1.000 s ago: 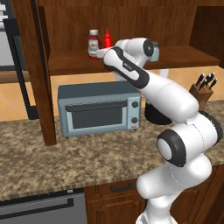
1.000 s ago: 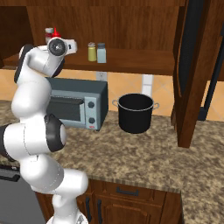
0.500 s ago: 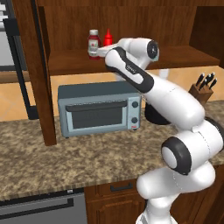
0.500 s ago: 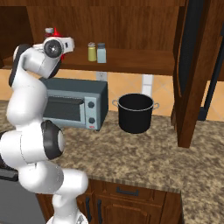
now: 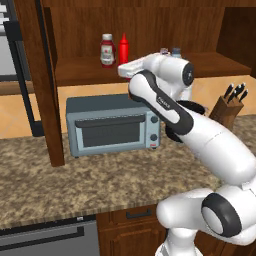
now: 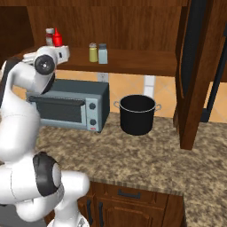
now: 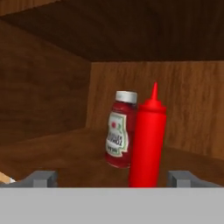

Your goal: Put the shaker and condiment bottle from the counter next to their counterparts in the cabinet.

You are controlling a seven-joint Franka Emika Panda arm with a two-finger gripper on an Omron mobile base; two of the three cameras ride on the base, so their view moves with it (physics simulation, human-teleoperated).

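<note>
The condiment bottle [image 7: 148, 141], slim and all red, stands upright on the cabinet [image 5: 150, 27] shelf, a small gap from the white-capped ketchup bottle [image 7: 119, 131] on its left. My gripper [image 7: 112, 180] is open, with a fingertip [image 7: 41, 178] wide on each side of the condiment bottle's base and nothing held. In the base views my gripper [image 5: 123, 68] [image 6: 65, 50] sits at the shelf's front edge, just below the condiment bottle [image 5: 124, 49] [image 6: 57, 38]. The pale blue-grey shaker [image 6: 103, 53] [image 5: 176, 51] stands on the same shelf beside the yellowish-green shaker [image 6: 93, 52].
A grey toaster oven [image 5: 112, 125] sits on the counter [image 5: 75, 175] under the shelf, with a black pot [image 6: 137, 114] to its right and a knife block [image 5: 227, 107] beyond. A thick wooden post [image 5: 42, 85] comes down to the counter left of the oven.
The jaws have spread wider, off the condiment bottle, which stays upright on the shelf. The wrist and elbow have shifted a little right and down.
</note>
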